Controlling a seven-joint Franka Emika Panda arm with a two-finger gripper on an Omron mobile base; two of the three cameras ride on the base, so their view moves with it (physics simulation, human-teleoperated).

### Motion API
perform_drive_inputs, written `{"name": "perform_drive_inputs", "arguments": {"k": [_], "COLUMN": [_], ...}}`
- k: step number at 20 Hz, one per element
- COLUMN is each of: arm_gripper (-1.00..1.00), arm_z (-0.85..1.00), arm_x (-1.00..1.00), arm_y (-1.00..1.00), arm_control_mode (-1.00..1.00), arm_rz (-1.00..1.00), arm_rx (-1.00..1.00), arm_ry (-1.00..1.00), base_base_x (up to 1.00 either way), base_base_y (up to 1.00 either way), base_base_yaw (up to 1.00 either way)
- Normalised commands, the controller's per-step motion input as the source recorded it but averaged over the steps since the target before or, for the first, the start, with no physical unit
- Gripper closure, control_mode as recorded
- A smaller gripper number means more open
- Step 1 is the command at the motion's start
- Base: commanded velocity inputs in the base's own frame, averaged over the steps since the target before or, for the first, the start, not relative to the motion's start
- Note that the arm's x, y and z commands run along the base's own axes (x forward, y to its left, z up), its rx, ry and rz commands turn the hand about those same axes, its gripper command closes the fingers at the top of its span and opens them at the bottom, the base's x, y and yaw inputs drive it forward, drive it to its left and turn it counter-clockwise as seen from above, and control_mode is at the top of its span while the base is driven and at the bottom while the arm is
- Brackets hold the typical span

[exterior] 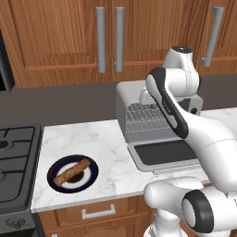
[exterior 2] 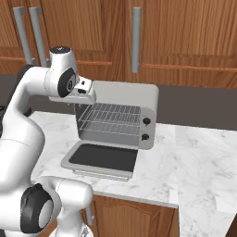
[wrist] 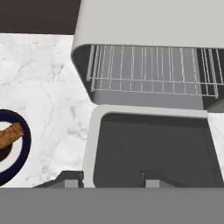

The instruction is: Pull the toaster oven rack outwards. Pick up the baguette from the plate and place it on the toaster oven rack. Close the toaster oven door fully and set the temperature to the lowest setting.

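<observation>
Door [exterior 2: 102, 157] lies flat open; rack [exterior 2: 110, 119] centre frame, front edge about at the oven [exterior 2: 122, 95] mouth. Baguette [exterior: 71, 171] on plate [exterior: 90, 177], lower left. Hand [wrist: 111, 180] empty, fingers apart. Risk: a low swing toward the baguette could clip the door.

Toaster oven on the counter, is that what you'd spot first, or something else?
Yes: the toaster oven stands on the marble counter with its door dropped flat open in front and the wire rack showing inside. To its left a baguette lies on a navy-rimmed plate, beside the black stove. The big white arm reaches up in front of the oven.
</observation>
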Motion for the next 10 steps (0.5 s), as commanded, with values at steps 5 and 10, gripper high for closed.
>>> {"name": "perform_drive_inputs", "arguments": {"k": [5,10], "arm_gripper": [-1.00,-1.00], "arm_z": [0.00,0.04], "arm_x": [-0.04,-0.25], "arm_y": [-0.06,-0.45], "arm_control_mode": [-1.00,-1.00], "arm_rz": [0.00,-0.06], "arm_rx": [0.00,0.12], "arm_ry": [0.00,-0.08], "base_base_x": [0.00,0.00], "base_base_y": [0.00,0.00], "base_base_yaw": [0.00,0.00]}}
